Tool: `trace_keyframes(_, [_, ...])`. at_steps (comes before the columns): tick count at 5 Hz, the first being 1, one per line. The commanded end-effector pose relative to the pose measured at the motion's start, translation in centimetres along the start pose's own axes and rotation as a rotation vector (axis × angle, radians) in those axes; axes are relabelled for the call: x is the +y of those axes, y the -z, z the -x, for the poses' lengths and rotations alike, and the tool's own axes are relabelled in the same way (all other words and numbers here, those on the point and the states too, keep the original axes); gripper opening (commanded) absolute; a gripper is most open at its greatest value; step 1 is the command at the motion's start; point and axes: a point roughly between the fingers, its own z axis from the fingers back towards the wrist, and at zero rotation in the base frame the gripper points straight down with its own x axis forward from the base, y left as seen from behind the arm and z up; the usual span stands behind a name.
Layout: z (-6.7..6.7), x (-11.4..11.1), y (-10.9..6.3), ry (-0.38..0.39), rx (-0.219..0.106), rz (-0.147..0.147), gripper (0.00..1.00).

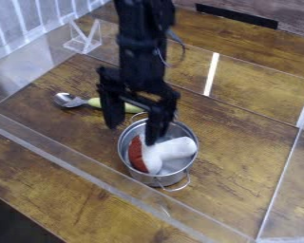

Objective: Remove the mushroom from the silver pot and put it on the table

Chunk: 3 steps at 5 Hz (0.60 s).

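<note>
Camera view, near to far. Silver pot (159, 152): small, round, shiny metal, standing upright on the table (66, 204), a dark plank top behind a clear acrylic wall. Inside it lies the mushroom (162, 152), tipped on its side, red-brown cap toward the left wall, thick white stem pointing right. It is judged light and rigid with a smooth, possibly slippery cap; the stem, or the cap's flanks, looks the surest place to pinch. End effector (140, 119): black, pointing down, jaws spread wide and empty, hovering over the pot's far rim. Beyond it a spoon (73, 101) is partly hidden.
</note>
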Motion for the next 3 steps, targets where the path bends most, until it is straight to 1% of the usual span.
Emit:
trace_keyframes(1, [-0.9, -0.9, 0.5, 0.020, -0.056, -0.001, 1.00])
trace_keyframes(2, [-1.6, -1.2, 1.8, 0.022, -0.068, 0.002, 1.00])
trace_keyframes(3, [-2.2, -1.3, 2.7, 0.024, -0.076, 0.012, 1.00])
